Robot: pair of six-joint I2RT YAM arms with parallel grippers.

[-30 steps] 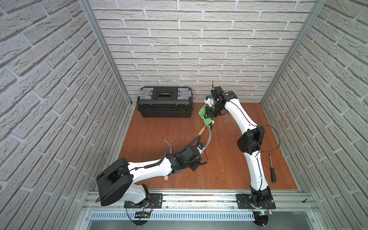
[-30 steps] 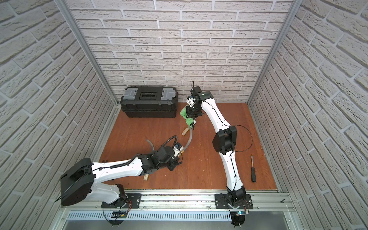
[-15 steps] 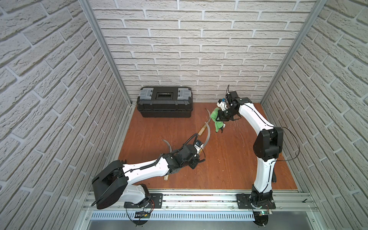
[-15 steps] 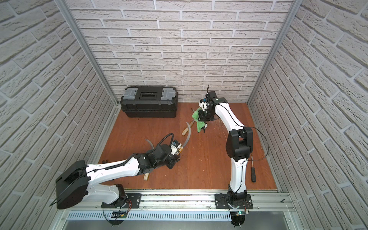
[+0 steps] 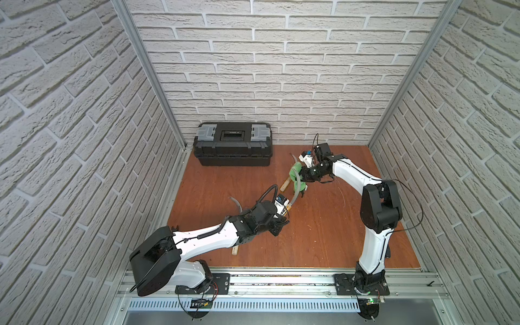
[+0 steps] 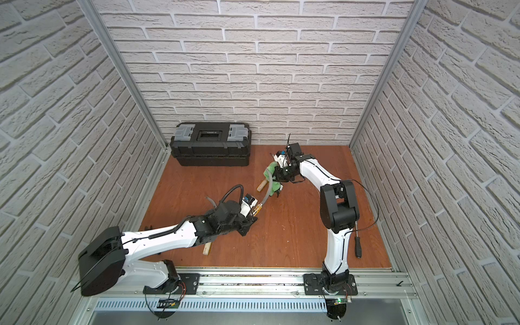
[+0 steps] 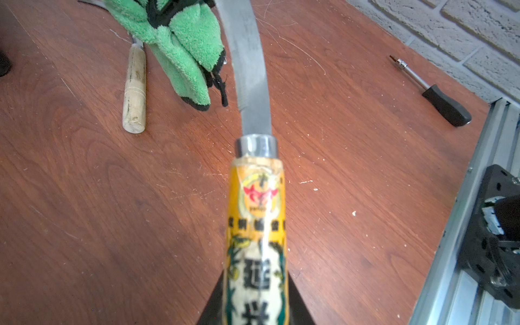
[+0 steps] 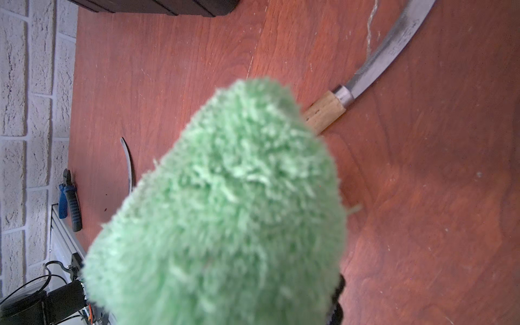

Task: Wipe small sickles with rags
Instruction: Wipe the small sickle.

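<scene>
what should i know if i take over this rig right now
The left gripper is shut on the labelled sickle by its handle, blade raised toward the rag.
The right gripper is shut on the green rag, held beside that blade; contact unclear.
The second sickle lies on the table behind the rag; the third sickle lies partly under the left arm.
Done: cannot tell which are wiped.
Left: finish this blade, then probably the other two.
</scene>
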